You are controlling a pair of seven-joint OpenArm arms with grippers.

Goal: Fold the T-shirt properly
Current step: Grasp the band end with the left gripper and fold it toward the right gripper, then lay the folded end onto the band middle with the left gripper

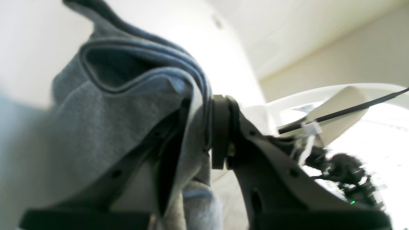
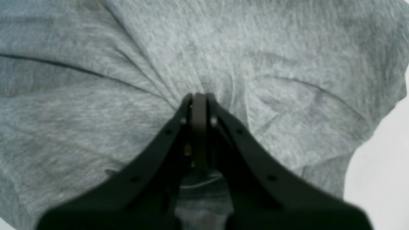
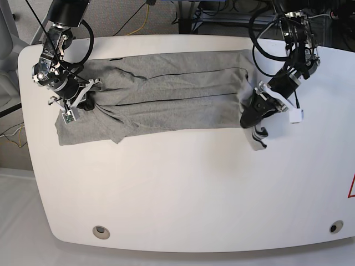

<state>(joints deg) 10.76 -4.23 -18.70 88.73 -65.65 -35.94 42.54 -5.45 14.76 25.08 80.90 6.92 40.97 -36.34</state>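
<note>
With both the left gripper (image 3: 250, 114) and right gripper (image 3: 83, 103) clamped on the T-shirt (image 3: 166, 94), the left gripper's end needs carrying over toward the other while the right gripper holds still to keep the fold straight on the table (image 3: 194, 188).

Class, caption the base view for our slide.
Both grippers pinch opposite ends of the grey T-shirt on a white table.

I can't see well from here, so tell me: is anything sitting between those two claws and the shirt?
Nothing visible. The left gripper is already clamped on the T-shirt, and the right gripper is pinching the grey fabric.
</note>
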